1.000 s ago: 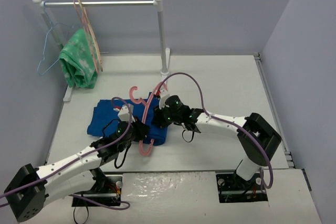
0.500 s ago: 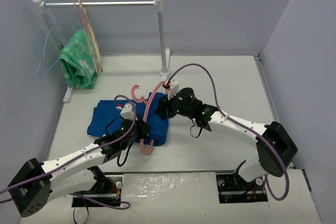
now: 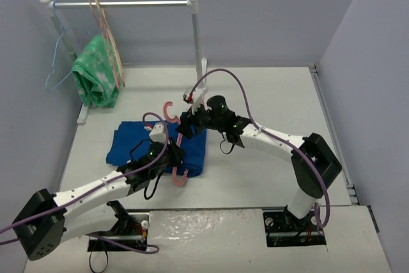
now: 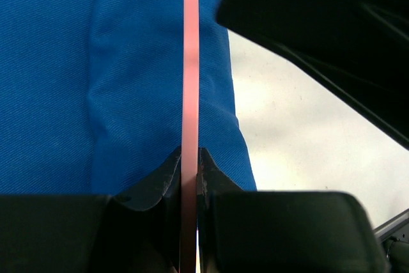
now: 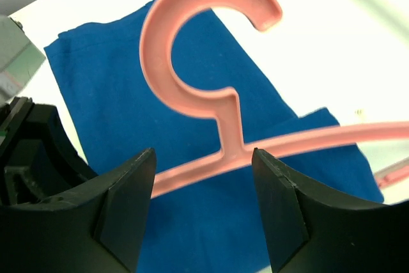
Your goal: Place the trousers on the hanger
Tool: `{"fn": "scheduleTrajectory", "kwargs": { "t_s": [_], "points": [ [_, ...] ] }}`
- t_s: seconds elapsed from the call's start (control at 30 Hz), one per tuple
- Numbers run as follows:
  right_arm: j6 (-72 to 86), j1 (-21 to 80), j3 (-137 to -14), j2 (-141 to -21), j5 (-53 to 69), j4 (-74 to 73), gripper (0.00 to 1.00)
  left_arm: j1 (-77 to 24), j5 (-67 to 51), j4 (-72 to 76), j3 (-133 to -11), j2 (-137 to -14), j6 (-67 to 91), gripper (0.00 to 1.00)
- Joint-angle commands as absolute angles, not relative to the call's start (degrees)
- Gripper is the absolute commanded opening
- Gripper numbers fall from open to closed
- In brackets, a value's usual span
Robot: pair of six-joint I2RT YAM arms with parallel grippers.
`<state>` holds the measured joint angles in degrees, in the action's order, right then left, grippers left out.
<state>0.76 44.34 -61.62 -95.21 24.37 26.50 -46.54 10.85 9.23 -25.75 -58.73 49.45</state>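
Note:
The blue trousers [image 3: 135,146] lie folded on the table. Across their right part lies the pink hanger [image 3: 179,142], hook toward the back. My left gripper [image 3: 171,158] is shut on the hanger's lower bar; in the left wrist view the thin pink hanger [image 4: 190,62] runs straight out between the closed left gripper [image 4: 190,158] over the trousers [image 4: 96,62]. My right gripper [image 3: 193,120] hovers open near the hook. In the right wrist view the right gripper [image 5: 203,153] straddles the hanger [image 5: 192,100] neck without touching it, above the trousers [image 5: 108,81].
A white clothes rack [image 3: 195,36] stands at the back left. From its rail hang a green patterned cloth [image 3: 94,75], a light-blue wire hanger [image 3: 61,62] and a beige hanger [image 3: 110,43]. Grey walls close in on the left, back and right.
My right gripper has opened and shifted toward the back, up to the hanger's hook. The left gripper has kept its hold on the hanger bar and barely moved.

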Motion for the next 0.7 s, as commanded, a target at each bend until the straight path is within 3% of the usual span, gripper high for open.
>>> {"fn": "scheduleTrajectory", "kwargs": {
  "t_s": [0.0, 0.3, 0.43, 0.6, 0.67],
  "points": [
    [-4.0, 44.6, -66.7, -97.9, 25.3, 30.9, 0.6, -46.9, 10.1, 12.7, -30.0, -57.7, 48.3, 0.0],
    [-5.4, 44.3, -70.3, -103.1, 27.4, 30.4, 0.62, -46.8, 9.2, 13.1, -30.3, -57.9, 47.5, 0.0],
    [-5.3, 43.8, -69.6, -103.4, 28.8, 32.0, 0.54, -46.9, 9.1, 13.2, -30.1, -57.8, 47.4, 0.0],
    [-5.5, 42.8, -68.4, -103.1, 30.3, 32.5, 0.24, -46.8, 9.0, 12.9, -30.2, -57.6, 47.2, 0.0],
    [-5.3, 42.4, -67.5, -102.9, 31.5, 32.9, 0.08, -46.8, 9.1, 12.4, -30.2, -57.4, 47.0, 0.0]
  ]
}}
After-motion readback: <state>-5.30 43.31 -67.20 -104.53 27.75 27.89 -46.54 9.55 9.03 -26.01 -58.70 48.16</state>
